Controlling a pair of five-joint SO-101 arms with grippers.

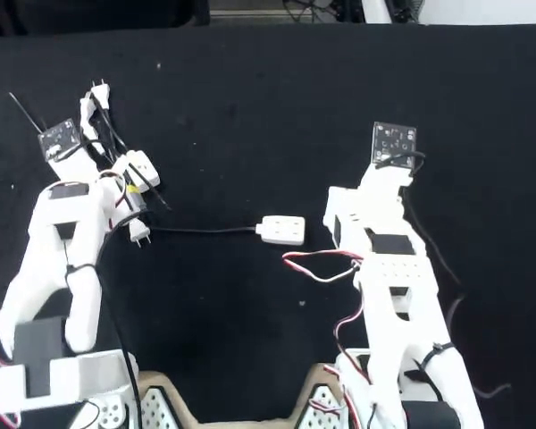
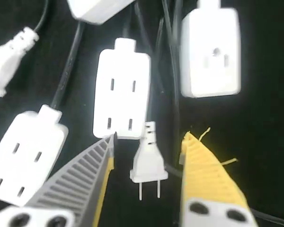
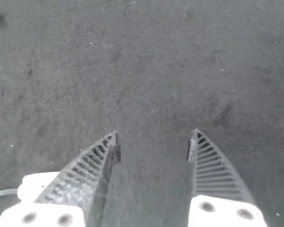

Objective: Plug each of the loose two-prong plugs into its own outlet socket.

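Part open and holding nothing, the left gripper [image 2: 149,137] sits at the far left of the black table [image 1: 250,107]. Its grey and yellow fingers [image 2: 87,172] straddle a white two-prong plug [image 2: 148,161], with a gap on either side. The plug's prongs point back toward the wrist camera. Just beyond it lies a double socket [image 2: 121,97], flanked by a second socket [image 2: 26,156], a third socket [image 2: 210,52] and a second plug [image 2: 9,61], all among black cords. In the high view the left arm [image 1: 62,223] covers much of this tangle, but the plug between the fingers can be picked out there. That view also shows a lone socket [image 1: 281,230] mid-table between the arms, its cord [image 1: 205,231] running left. The right gripper [image 3: 155,134], part open and empty, hangs over bare cloth on the right. Beside one of its fingers a white corner [image 3: 38,182] with a cord is cut off, too little to identify
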